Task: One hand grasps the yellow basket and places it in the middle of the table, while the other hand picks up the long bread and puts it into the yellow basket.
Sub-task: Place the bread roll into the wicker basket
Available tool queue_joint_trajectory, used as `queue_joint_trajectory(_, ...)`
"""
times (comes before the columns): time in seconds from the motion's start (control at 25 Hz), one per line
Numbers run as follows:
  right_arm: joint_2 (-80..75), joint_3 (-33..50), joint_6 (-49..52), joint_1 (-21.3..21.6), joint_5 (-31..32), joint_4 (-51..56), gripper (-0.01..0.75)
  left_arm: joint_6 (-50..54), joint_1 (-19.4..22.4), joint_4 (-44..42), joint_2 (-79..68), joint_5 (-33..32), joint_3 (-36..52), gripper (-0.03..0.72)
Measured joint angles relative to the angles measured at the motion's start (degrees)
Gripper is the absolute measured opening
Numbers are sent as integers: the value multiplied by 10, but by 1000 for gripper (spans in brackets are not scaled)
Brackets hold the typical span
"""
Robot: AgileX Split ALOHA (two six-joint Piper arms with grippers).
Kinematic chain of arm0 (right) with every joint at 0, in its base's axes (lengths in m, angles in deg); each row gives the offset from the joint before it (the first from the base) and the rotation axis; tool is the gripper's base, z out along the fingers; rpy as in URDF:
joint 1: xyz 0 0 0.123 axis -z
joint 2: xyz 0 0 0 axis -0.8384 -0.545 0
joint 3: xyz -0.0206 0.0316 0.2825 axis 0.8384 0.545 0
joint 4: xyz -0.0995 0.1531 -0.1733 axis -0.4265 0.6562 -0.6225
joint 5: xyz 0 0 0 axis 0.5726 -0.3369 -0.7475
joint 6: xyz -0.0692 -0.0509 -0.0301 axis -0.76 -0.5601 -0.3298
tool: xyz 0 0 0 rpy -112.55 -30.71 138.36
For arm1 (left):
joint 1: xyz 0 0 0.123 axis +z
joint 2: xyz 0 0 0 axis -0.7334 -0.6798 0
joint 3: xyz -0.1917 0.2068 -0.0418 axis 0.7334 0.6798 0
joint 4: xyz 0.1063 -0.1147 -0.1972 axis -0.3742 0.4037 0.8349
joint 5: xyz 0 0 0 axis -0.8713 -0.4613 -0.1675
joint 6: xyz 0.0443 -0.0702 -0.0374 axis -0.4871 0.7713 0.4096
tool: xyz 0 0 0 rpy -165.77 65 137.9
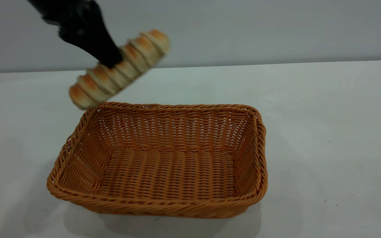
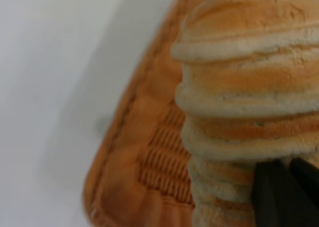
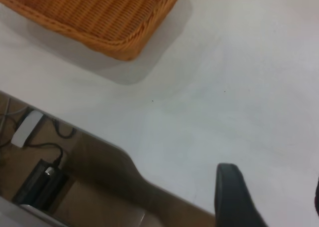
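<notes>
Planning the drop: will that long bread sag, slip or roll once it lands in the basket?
Probably stiff: the long bread stays straight though the left gripper holds it only mid-length, tilted. Its crosswise ridges likely help grip. Being rounded, it might roll a little, but the yellow basket walls should stop it.

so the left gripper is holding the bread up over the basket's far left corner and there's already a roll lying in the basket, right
Not quite. The exterior view shows the basket empty. The rest holds: the left gripper is shut on the bread, held in the air over the basket's far left corner.
</notes>
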Motion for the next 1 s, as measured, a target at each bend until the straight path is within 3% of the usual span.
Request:
queue_joint_trajectory(0.32,0,0,0,0,0,0,369,58,-77,-96,-90,-34,-37,27)
queue_joint_trajectory(0.64,0,0,0,0,0,0,369,100,-88,-130,-139,-38,-78,42)
queue_joint_trajectory(0.76,0,0,0,0,0,0,369,106,-88,-130,-142,-38,-90,119)
queue_joint_trajectory(1.0,0,0,0,0,0,0,369,120,-88,-130,-144,-39,-95,385)
